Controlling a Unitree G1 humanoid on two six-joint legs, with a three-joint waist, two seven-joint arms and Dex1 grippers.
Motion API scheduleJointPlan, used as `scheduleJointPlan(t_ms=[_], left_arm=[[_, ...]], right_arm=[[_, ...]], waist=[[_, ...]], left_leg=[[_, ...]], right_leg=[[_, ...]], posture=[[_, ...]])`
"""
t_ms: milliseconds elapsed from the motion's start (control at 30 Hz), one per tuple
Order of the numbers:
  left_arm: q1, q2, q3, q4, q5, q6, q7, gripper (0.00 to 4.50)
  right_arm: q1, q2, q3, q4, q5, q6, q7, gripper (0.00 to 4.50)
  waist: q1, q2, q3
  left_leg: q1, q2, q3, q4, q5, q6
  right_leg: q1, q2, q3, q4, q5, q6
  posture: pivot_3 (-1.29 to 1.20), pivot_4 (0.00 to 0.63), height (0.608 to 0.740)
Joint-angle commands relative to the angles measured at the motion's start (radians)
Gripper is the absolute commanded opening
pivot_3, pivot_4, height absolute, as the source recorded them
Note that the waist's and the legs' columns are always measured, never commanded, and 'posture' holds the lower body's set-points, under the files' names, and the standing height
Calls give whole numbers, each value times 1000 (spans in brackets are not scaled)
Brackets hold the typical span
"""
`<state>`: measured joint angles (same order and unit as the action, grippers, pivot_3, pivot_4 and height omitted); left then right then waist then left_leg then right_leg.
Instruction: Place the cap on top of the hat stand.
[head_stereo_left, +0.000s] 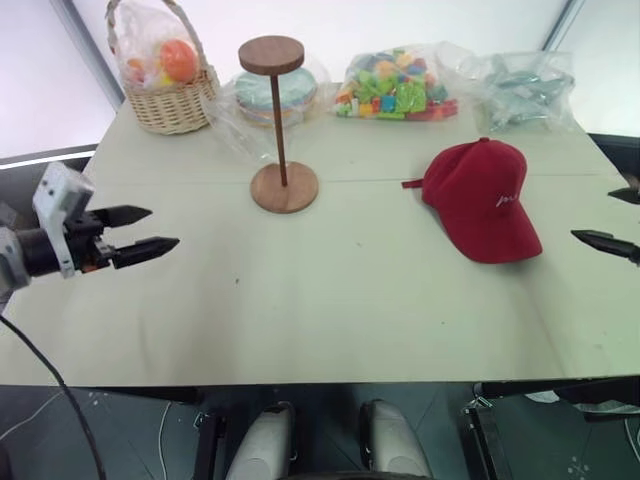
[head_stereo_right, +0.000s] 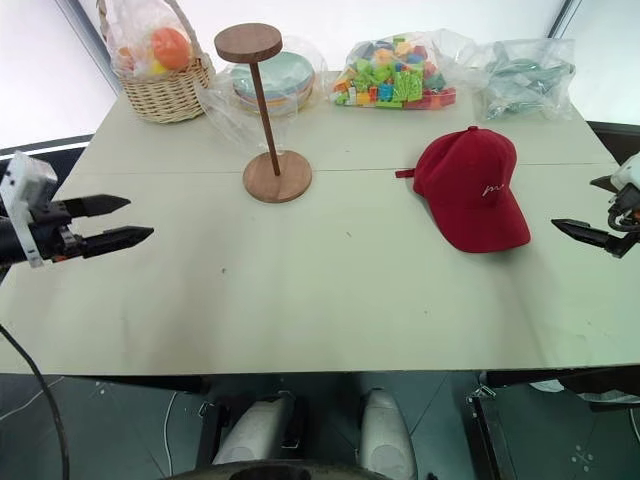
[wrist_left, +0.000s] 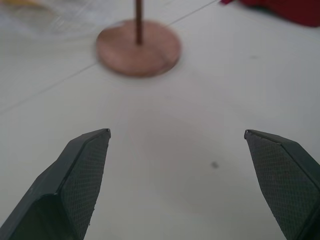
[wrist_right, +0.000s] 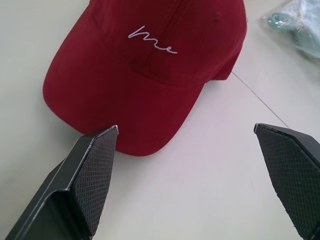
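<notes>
Cap lies untouched on the table, right of the bare stand; both grippers, left and right, hover spread and empty. Pickup and placing remain undone.

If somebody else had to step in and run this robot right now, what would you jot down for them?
Left gripper: fingers open, empty, over the table's left side.
Right gripper: fingers open, empty, just beside the cap's brim, not touching it.
Cap: lying on the table, right of centre, brim toward the robot.
Hat stand: upright toward the back of the table, its top disc bare.
Done: nothing yet; the cap is not picked up.
Left: grasp the cap, lift it, set it on the stand's disc.
</notes>
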<state>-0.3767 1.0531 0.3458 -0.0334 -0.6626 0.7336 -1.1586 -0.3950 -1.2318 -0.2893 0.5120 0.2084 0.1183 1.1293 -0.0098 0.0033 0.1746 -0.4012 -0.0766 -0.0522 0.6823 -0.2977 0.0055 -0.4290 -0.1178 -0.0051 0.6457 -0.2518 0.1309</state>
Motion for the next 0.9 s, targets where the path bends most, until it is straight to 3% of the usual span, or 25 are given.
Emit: scheduleJointPlan(t_ms=[33, 233, 533, 733, 900], left_arm=[[-123, -7, -42, -32, -95, 56, -58, 4500], [-223, -60, -108, -111, -208, 141, -110, 4500], [-249, -109, -170, -34, -137, 80, -100, 4500], [-208, -151, -170, -48, -120, 57, -71, 4500], [-183, -168, -161, -65, -117, 56, -47, 4500]], right_arm=[[-24, -4, -15, -2, 0, -27, -9, 4463], [5, -18, -20, -14, -49, -137, -58, 4463], [174, -7, 26, -155, -307, -630, -274, 4463], [171, -45, 90, -7, -644, -1040, -643, 4463], [118, -86, 191, 153, -913, -1215, -976, 4463]], waist=[[-1, 0, 0], [-7, 0, 0], [-5, 0, 0], [-2, 0, 0], [-7, 0, 0]], left_leg=[[0, 0, 0, 0, 0, 0], [0, 0, 0, 0, 0, 0], [1, 0, 1, 0, 0, 0], [1, -1, 1, 1, 0, 0], [1, 0, 1, 0, 1, -1]], right_leg=[[0, 0, 0, 0, 0, 0], [0, 1, 0, 1, 0, 0], [0, 2, 0, 1, 0, 0], [0, 2, 1, 1, 0, 0], [0, 3, 1, 1, 0, 0]], posture=[[0, 150, 740], [0, 150, 740], [0, 150, 740], [0, 150, 740], [0, 150, 740]])
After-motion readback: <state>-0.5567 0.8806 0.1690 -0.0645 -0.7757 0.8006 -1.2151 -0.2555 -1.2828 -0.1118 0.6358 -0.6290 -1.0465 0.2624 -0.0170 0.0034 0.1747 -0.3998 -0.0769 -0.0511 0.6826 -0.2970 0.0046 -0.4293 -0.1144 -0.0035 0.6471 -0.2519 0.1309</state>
